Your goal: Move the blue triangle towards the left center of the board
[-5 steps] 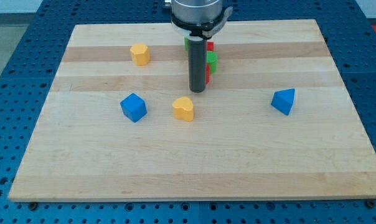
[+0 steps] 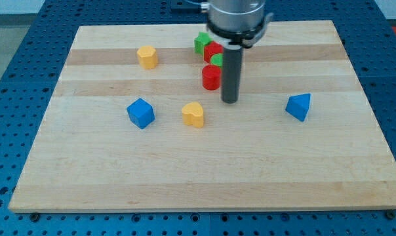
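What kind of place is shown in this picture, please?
Probably a robotics lab bench. A wooden board lies on a blue perforated table; small blocks such as the blue triangle and blue cube sit on it, and my tip stands between them.

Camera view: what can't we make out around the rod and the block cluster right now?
- Green block behind the rod: mostly covered by it, shape unreadable.
- Red block above it: partly covered by the arm's head, shape unclear.
- Arm above the rod: cut off by the view's top.
- My tip: visible, just right of the red cylinder; contact with it cannot be told.
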{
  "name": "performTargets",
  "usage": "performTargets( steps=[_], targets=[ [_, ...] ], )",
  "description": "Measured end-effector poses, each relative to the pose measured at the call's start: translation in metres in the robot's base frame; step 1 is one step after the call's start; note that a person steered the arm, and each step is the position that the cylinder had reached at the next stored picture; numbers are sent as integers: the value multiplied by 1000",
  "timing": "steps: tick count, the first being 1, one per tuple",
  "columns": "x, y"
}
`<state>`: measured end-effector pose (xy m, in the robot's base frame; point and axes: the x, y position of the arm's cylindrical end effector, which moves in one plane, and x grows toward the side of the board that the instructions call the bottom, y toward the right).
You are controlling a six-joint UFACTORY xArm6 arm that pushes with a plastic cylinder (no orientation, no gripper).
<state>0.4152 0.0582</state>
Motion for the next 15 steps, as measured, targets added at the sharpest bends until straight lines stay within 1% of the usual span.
performTargets(
  steps=[1,2,3,4,6,7,8,9,10,11,12,13,14,15],
  targets=[
    [-15,66],
    [-12,141],
    [9,159],
    [32,120],
    [53,-61],
    [59,-113],
    [63,-121],
    [63,-110],
    [59,-83],
    [43,-77],
    [24,-90],
    [20,-104],
    [23,-81],
    [12,-52]
  ],
)
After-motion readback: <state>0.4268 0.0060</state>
